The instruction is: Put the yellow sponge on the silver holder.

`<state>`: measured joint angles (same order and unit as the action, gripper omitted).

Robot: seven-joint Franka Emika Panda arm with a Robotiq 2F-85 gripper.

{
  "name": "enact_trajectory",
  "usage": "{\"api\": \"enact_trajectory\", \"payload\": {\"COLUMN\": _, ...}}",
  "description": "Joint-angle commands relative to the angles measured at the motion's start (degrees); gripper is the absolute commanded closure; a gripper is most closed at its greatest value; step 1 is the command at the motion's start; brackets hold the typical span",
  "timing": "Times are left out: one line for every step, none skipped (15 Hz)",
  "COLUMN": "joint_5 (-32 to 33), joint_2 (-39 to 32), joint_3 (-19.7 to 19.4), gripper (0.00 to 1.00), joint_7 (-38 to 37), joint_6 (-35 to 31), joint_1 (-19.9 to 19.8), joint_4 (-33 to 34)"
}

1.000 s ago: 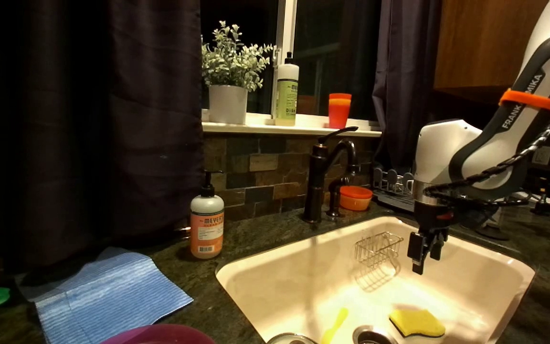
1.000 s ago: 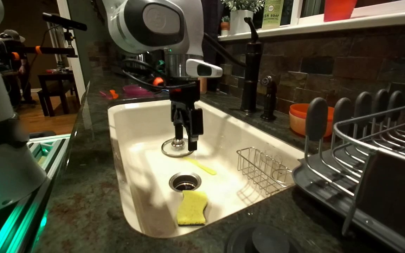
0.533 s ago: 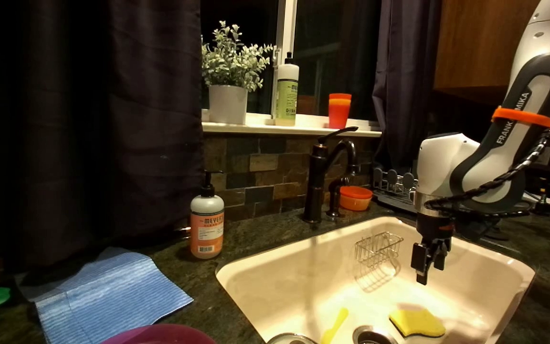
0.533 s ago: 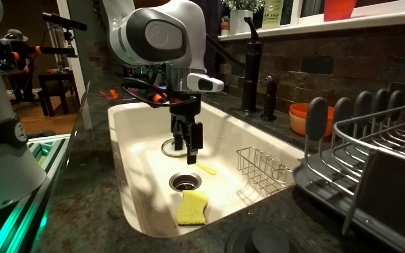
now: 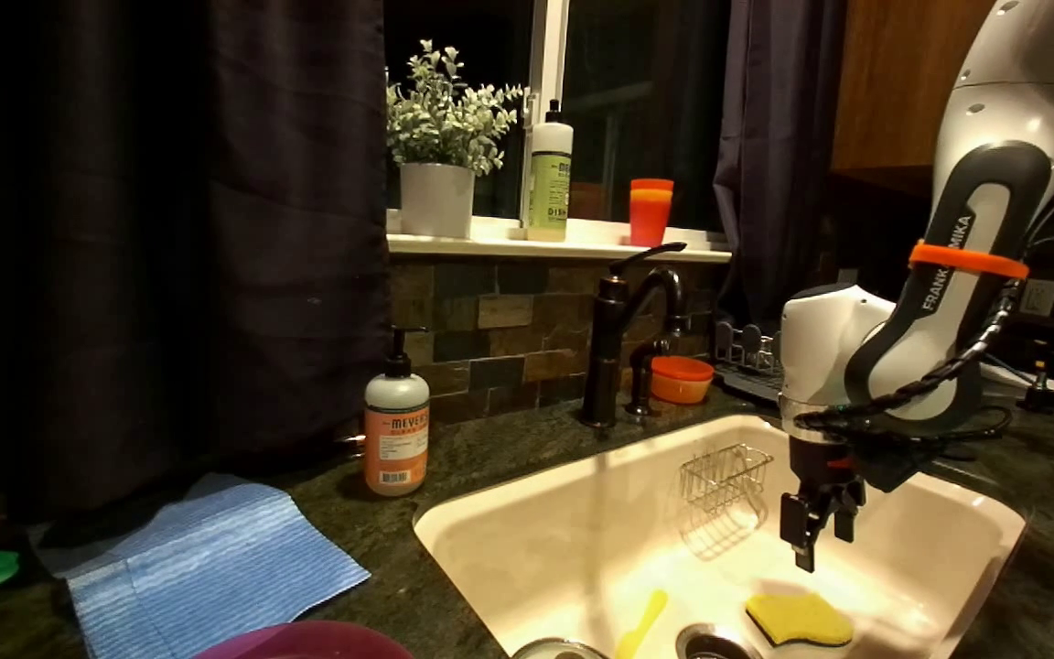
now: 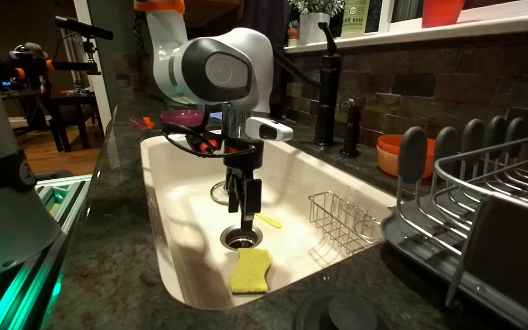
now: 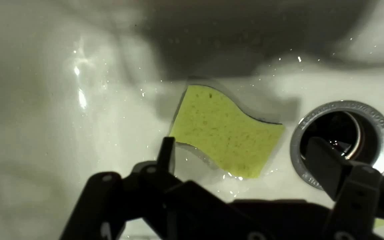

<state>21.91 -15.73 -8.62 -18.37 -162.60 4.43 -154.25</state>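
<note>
The yellow sponge [image 5: 800, 619] lies flat on the sink floor beside the drain; it also shows in an exterior view [image 6: 250, 271] and the wrist view [image 7: 225, 131]. The silver holder [image 6: 337, 221], a small wire caddy, sits against the sink's side wall, also seen in an exterior view [image 5: 726, 478]; it is not in the wrist view. My gripper [image 5: 825, 546] points down inside the sink, above the sponge's level and apart from it. In the wrist view the gripper [image 7: 242, 142] is open and empty, its fingers wide apart, with the sponge below and slightly ahead.
The drain [image 6: 241, 237] is next to the sponge. A yellow utensil [image 5: 644, 622] and a glass lid [image 6: 218, 196] lie in the sink. A dark faucet [image 5: 607, 357] stands behind the rim. A grey dish rack [image 6: 452, 238] stands on the counter near the holder.
My gripper has moved down into the sink, toward the sponge's level. It stays open. The sponge and the holder have not moved.
</note>
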Motion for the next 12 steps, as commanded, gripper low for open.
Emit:
{"api": "enact_trajectory", "payload": {"joint_5": 1.64, "joint_2": -6.56, "joint_3": -3.80, "gripper": 0.00, "joint_7": -4.43, "joint_6": -0.93, "joint_1": 5.70, "joint_4": 3.45}}
{"api": "enact_trajectory", "payload": {"joint_5": 1.68, "joint_2": -7.96, "joint_3": -4.72, "gripper": 0.00, "joint_7": -4.87, "joint_6": -0.74, "joint_1": 7.24, "joint_4": 4.13}}
{"api": "enact_trajectory", "payload": {"joint_5": 1.30, "joint_2": -9.36, "joint_3": -5.34, "gripper": 0.00, "joint_7": -5.02, "joint_6": -0.78, "joint_1": 8.40, "joint_4": 4.74}}
{"api": "enact_trajectory", "payload": {"joint_5": 1.04, "joint_2": -10.48, "joint_3": -6.11, "gripper": 0.00, "joint_7": -5.46, "joint_6": -0.80, "joint_1": 9.73, "joint_4": 5.25}}
{"api": "enact_trajectory", "payload": {"joint_5": 1.02, "joint_2": -11.77, "joint_3": -7.08, "gripper": 0.00, "joint_7": -6.04, "joint_6": -1.02, "joint_1": 11.16, "joint_4": 5.88}}
{"api": "enact_trajectory", "payload": {"joint_5": 0.72, "joint_2": -12.69, "joint_3": -7.68, "gripper": 0.00, "joint_7": -6.21, "joint_6": -1.05, "joint_1": 12.20, "joint_4": 6.37}}
{"api": "enact_trajectory", "payload": {"joint_5": 0.96, "joint_2": -13.73, "joint_3": -8.85, "gripper": 0.00, "joint_7": -7.01, "joint_6": -1.33, "joint_1": 13.85, "joint_4": 6.88}}
{"api": "enact_trajectory", "payload": {"joint_5": 1.42, "joint_2": -14.84, "joint_3": -10.30, "gripper": 0.00, "joint_7": -8.01, "joint_6": -1.77, "joint_1": 15.75, "joint_4": 7.41}}
{"api": "enact_trajectory", "payload": {"joint_5": 1.75, "joint_2": -15.90, "joint_3": -11.66, "gripper": 0.00, "joint_7": -8.98, "joint_6": -2.55, "joint_1": 17.58, "joint_4": 7.72}}
{"api": "enact_trajectory", "payload": {"joint_5": 1.91, "joint_2": -16.96, "joint_3": -13.09, "gripper": 0.00, "joint_7": -9.76, "joint_6": -3.50, "joint_1": 19.41, "joint_4": 8.09}}
{"api": "enact_trajectory", "payload": {"joint_5": 1.46, "joint_2": -17.96, "joint_3": -13.96, "gripper": 0.00, "joint_7": -10.00, "joint_6": -4.72, "joint_1": 20.70, "joint_4": 8.33}}
{"api": "enact_trajectory", "payload": {"joint_5": 1.04, "joint_2": -19.04, "joint_3": -15.18, "gripper": 0.00, "joint_7": -10.40, "joint_6": -6.34, "joint_1": 22.42, "joint_4": 8.46}}
